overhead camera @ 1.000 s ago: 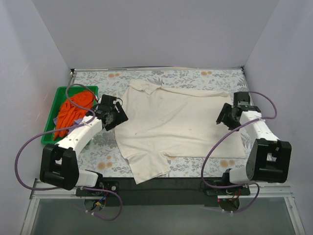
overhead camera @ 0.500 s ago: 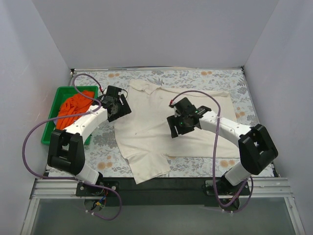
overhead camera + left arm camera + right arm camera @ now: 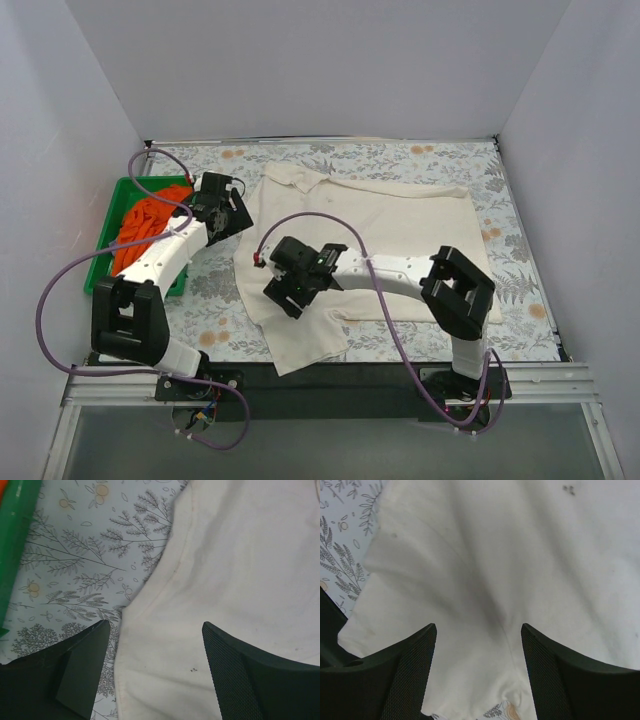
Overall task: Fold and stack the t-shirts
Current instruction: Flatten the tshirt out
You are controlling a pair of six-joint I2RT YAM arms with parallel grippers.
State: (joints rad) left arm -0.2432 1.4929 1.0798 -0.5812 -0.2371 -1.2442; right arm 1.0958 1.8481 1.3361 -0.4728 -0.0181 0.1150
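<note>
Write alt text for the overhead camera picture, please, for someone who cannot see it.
A large cream t-shirt lies spread on a floral-patterned table while two robot arms reach over it. The right gripper is open over the shirt's near left part, the left gripper open at its left edge, beside a green tray holding an orange shirt.

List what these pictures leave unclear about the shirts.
Orange t-shirt: top view, the left arm covers part; what lies beneath it in the green tray is hidden.
Cream t-shirt: top view, the right arm covers part; both wrist views cut it off at the edges.
</note>
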